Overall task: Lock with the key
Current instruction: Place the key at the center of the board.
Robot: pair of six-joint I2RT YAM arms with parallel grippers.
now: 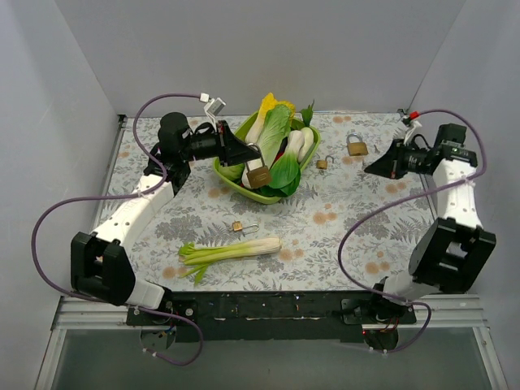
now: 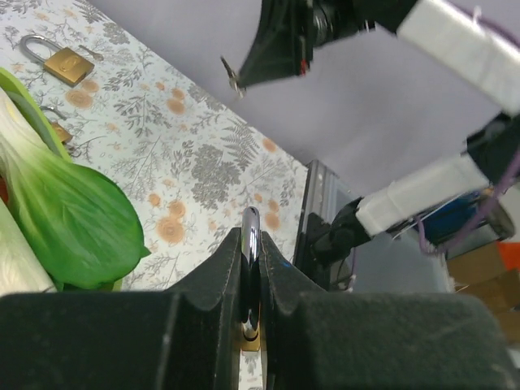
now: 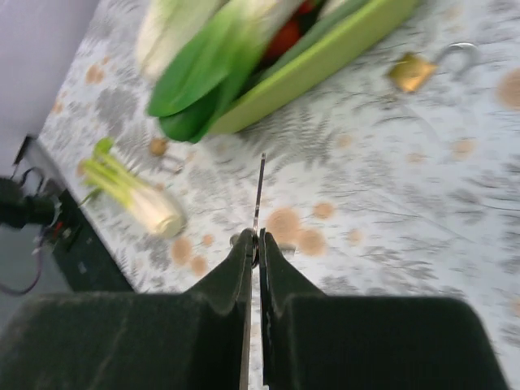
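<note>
the left gripper (image 2: 251,248) is clamping narrow on the steel loop (image 2: 251,223) of a brass padlock (image 1: 258,175), and the padlock is hanging from the fingers over the near side of the green basket (image 1: 230,179). the right gripper (image 3: 255,240) is pinching the key (image 3: 259,191) with its jaws nearly together, the thin blade sticking out past the fingertips and pointing toward the basket. key and padlock are sitting well apart, with part of the basket and some flowered table (image 1: 341,236) between them. greens (image 1: 276,134) are filling the basket. a second padlock (image 1: 356,146) and a small padlock (image 1: 323,163) are lying on the table between the basket and the right gripper. another small padlock (image 1: 242,226) is lying nearer the arms, just beside a leek (image 1: 236,249).
</note>
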